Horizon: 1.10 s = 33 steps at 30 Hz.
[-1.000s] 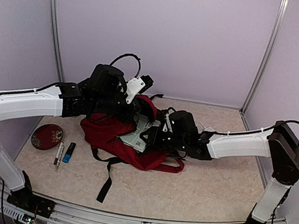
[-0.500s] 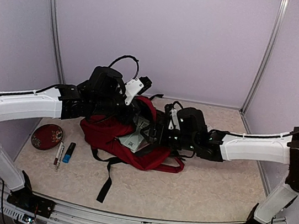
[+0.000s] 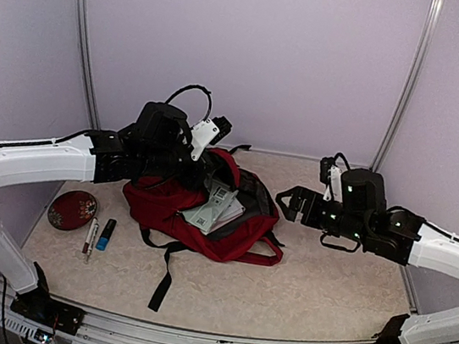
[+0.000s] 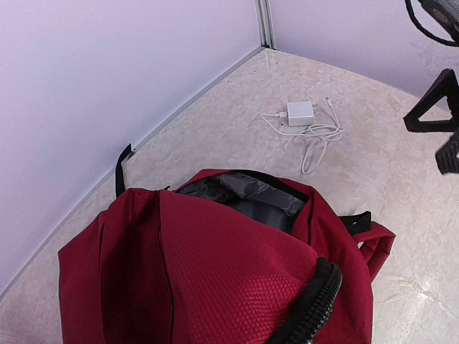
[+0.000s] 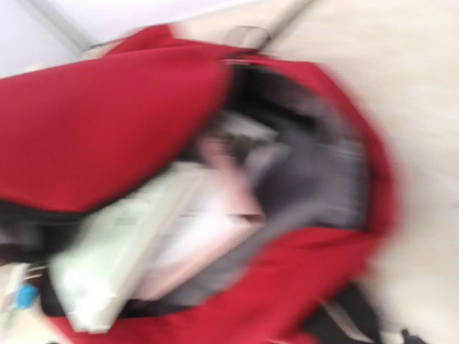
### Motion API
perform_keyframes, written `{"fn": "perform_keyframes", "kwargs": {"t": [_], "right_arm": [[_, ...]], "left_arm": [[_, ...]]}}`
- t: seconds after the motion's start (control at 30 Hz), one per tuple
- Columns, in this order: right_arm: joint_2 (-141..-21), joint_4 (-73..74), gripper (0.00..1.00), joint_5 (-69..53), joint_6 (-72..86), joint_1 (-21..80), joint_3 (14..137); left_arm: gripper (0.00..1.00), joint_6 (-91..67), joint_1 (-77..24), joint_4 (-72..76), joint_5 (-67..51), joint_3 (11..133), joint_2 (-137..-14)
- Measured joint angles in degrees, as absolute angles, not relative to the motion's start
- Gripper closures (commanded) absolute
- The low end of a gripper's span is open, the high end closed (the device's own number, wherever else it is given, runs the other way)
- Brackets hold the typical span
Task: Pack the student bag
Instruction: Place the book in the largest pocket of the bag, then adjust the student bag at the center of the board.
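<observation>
Space is showing between the jaws of the right claw [image 3: 285,203], which are standing spread wide and holding nothing. It is hovering above the table [image 3: 325,280], just off the right side of the bag [image 3: 229,239]. Its own camera, badly blurred, is looking into the bag's open mouth, where a pale green book [image 5: 122,251] and a pinkish one [image 5: 215,236] are lying against grey lining.

The left claw [image 3: 199,161] is pressed together at the raised back rim of the bag. It is seemingly pinching the red fabric, though its fingertips are hidden.

The bag is lying in the middle of the table, mouth facing right, with a black strap [image 3: 165,278] trailing toward the near edge. Beyond it, toward the far right corner, a white charger [image 4: 300,112] is lying with its cable loosely coiled. At the left, well apart from the bag, a round red tin [image 3: 72,209], a pen [image 3: 90,235] and a blue-tipped stick [image 3: 106,234] are lying side by side.
</observation>
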<state>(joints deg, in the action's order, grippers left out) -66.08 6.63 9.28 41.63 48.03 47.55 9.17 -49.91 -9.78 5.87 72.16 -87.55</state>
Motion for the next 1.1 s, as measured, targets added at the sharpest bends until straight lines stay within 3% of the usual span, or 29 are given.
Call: {"fn": "perform_keyframes", "kwargs": {"t": [0.3,0.53,0.67,0.73,0.9,1.1], "right_arm": [[-64.9,9.9,0.00,5.5,45.6,42.7,36.6],[-75.2,1.1,0.01,-1.8,46.2,41.8,37.5],[-84.4,-3.4,0.10,-5.3,47.5,40.9,40.6],[-88.5,-6.4,0.28,-7.5,48.5,40.5,41.3],[-95.3,-11.1,0.98,-12.1,49.3,39.9,43.3],[-94.7,-11.9,1.00,-16.2,47.4,35.8,43.5]], "left_arm": [[1.00,7.7,-50.1,-9.8,4.9,72.2,-88.5],[1.00,7.1,-50.8,-9.8,4.9,72.2,-88.9],[1.00,6.5,-51.5,-9.8,4.7,72.2,-89.3],[1.00,6.2,-52.2,-9.7,4.8,72.2,-89.6],[1.00,5.6,-53.8,-9.7,4.9,72.2,-90.3],[1.00,4.7,-55.5,-9.3,3.1,72.3,-92.1]]}}
